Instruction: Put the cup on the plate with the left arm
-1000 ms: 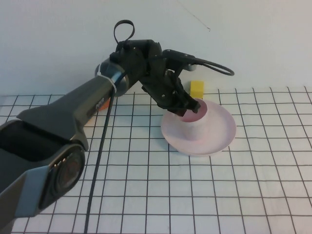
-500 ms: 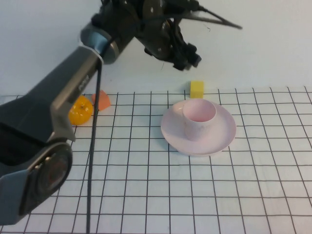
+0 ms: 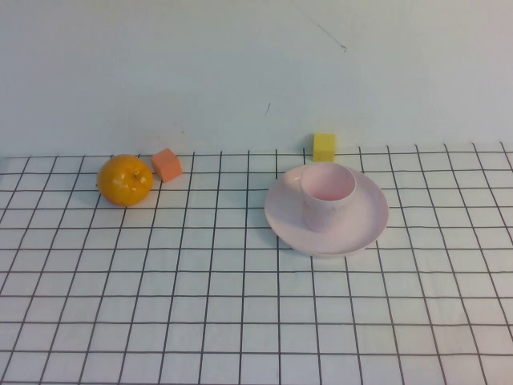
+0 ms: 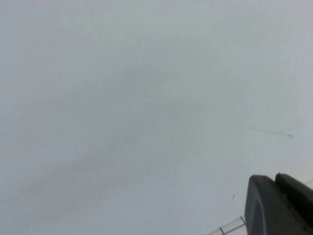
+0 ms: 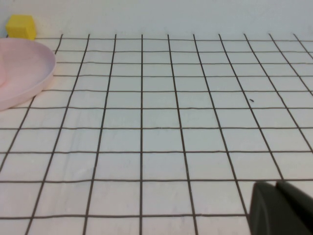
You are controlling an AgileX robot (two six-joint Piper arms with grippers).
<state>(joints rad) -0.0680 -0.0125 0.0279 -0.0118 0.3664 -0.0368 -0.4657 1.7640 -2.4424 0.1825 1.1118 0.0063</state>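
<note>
The pale pink cup (image 3: 327, 192) stands upright on the pale pink plate (image 3: 365, 224), near the plate's centre, on the gridded table. No arm shows in the high view. My left gripper (image 4: 275, 177) shows only in the left wrist view, as two dark fingers pressed together, holding nothing and facing the bare wall. My right gripper (image 5: 276, 183) shows only in the right wrist view, shut and empty, low over the grid cloth to the right of the plate's rim (image 5: 29, 83).
An orange fruit (image 3: 125, 180) and an orange block (image 3: 167, 164) lie at the back left. A yellow block (image 3: 324, 147) sits behind the plate and also shows in the right wrist view (image 5: 21, 26). The wall rises behind the table.
My left arm has let go of the cup, risen off the plate and left the high view. The cup stays standing on the plate.
</note>
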